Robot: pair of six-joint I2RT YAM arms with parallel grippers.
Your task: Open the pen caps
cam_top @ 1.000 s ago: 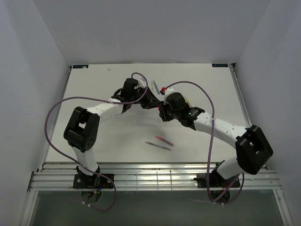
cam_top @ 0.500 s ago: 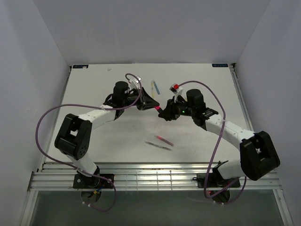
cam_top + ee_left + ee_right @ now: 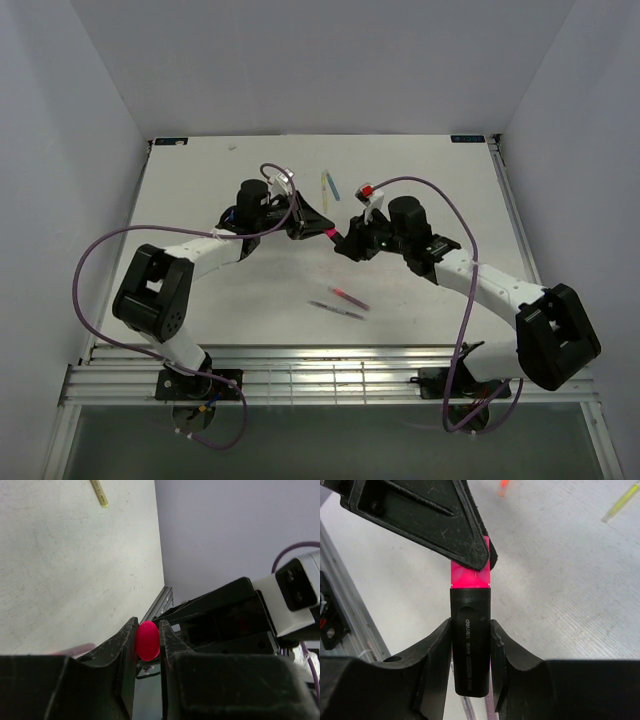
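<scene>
A highlighter with a black barrel [image 3: 470, 655] and a pink cap [image 3: 470, 577] is held in the air between my two grippers. My right gripper [image 3: 470, 630] is shut on the black barrel. My left gripper [image 3: 148, 629] is shut on the pink cap [image 3: 148, 641], whose rounded end shows between the fingers. In the top view the left gripper [image 3: 316, 227] and right gripper [image 3: 347, 242] meet at mid table, with the pink cap [image 3: 331, 234] between them. The cap sits against the barrel.
A pink pen [image 3: 350, 299] and a grey pen [image 3: 335, 310] lie on the table nearer the arm bases. A yellow pen [image 3: 325, 184] and a blue one [image 3: 334, 188] lie further back. An orange piece [image 3: 503, 487] lies on the table beyond the grippers.
Both wrists have swung and spread apart along the table, the left to the left and the right to the right. The highlighter stays gripped between them and sits in about the same place in the top view.
</scene>
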